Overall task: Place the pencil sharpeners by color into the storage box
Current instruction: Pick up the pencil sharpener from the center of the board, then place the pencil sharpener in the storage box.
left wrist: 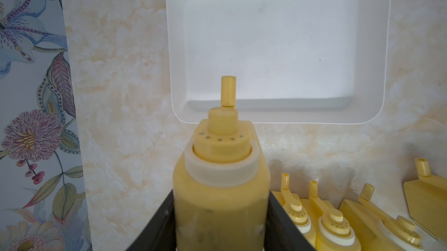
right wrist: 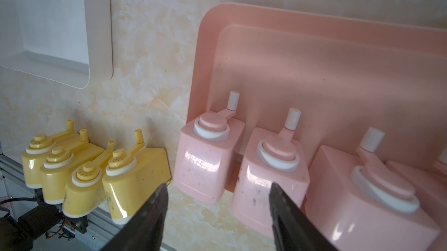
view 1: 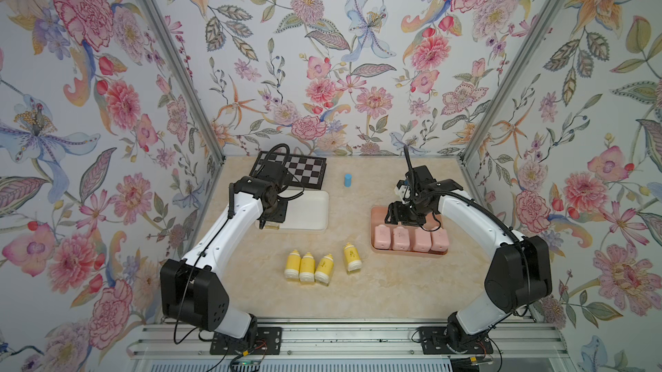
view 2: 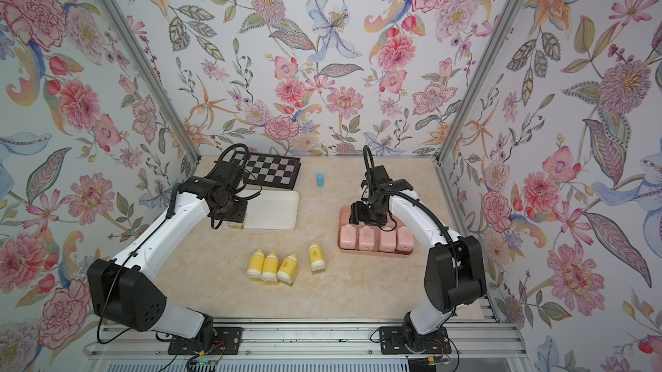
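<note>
My left gripper (left wrist: 221, 216) is shut on a yellow pencil sharpener (left wrist: 221, 177), holding it over the near left corner of the white storage box (view 1: 311, 209) (left wrist: 266, 44). Several more yellow pencil sharpeners (view 1: 307, 267) (view 2: 271, 267) (right wrist: 79, 172) lie on the table in front of that box. Several pink pencil sharpeners (view 1: 411, 239) (right wrist: 205, 162) stand in a row along the near side of the pink storage box (view 1: 379, 213) (right wrist: 338, 68). My right gripper (view 1: 396, 218) (right wrist: 219, 187) hangs open just above that row, with nothing between its fingers.
A small blue cylinder (view 1: 347, 180) stands at the back middle of the table. A black and white checkerboard (view 1: 304, 169) lies behind the white box. Floral walls close in the table on three sides.
</note>
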